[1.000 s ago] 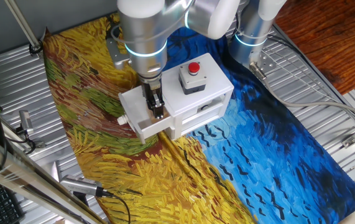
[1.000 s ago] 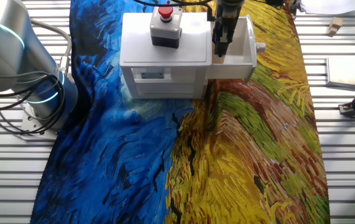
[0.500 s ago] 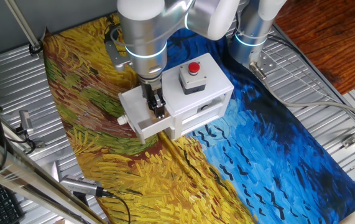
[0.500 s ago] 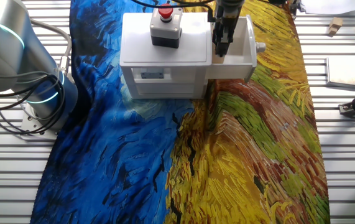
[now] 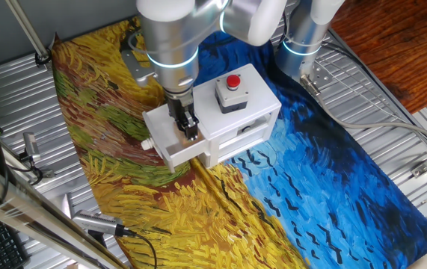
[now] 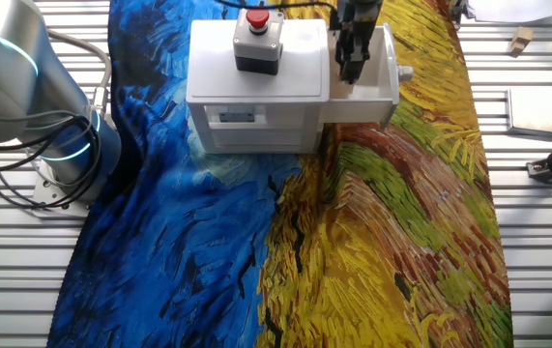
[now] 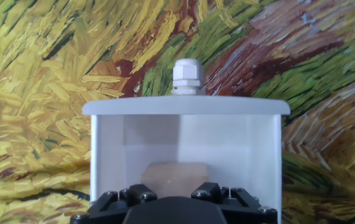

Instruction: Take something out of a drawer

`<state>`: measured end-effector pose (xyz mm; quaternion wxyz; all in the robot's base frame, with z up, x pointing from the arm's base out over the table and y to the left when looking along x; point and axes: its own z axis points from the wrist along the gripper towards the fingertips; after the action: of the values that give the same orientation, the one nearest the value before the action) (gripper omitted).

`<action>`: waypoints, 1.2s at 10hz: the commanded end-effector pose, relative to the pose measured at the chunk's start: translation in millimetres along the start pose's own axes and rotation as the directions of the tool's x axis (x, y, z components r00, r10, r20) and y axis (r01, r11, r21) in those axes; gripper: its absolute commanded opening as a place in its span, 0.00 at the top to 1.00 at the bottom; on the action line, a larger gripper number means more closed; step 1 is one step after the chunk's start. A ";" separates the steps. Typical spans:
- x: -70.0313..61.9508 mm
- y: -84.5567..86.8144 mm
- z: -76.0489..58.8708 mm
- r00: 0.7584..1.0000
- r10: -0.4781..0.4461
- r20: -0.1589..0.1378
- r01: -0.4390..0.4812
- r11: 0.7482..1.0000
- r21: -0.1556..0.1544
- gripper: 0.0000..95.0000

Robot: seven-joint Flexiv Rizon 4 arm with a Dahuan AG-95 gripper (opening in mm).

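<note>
White plastic drawer [image 5: 170, 142] stands pulled out left of centre; the gripper [image 5: 188, 133] reaches down into it, hiding the contents. Finger spacing cannot be told.

Other fixed view: gripper [image 6: 351, 70] sits inside the drawer [image 6: 377, 95] at upper centre, block unseen.

Hand view: tan block [image 7: 175, 179] lies at lower centre, directly ahead, inside the drawer; its lower part is cut off by the gripper housing, fingers unseen.

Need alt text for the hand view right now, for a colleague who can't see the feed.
A small tan wooden block sits inside the open white plastic drawer, directly ahead of the black gripper at the bottom edge. The drawer's round white knob points away, over a yellow, green and brown painted cloth.
</note>
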<state>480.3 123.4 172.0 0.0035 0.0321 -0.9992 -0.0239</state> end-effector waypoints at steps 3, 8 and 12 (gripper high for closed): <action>-1.2 -0.1 -14.1 1.000 -0.027 -0.007 0.027 1.000 -0.001 1.00; -1.2 -0.1 -14.1 1.000 -0.027 -0.007 0.027 1.000 -0.001 1.00; -1.2 -0.1 -14.1 1.000 -0.027 -0.007 0.027 1.000 -0.001 1.00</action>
<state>481.7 122.7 184.9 0.0061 0.0459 -0.9986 -0.0241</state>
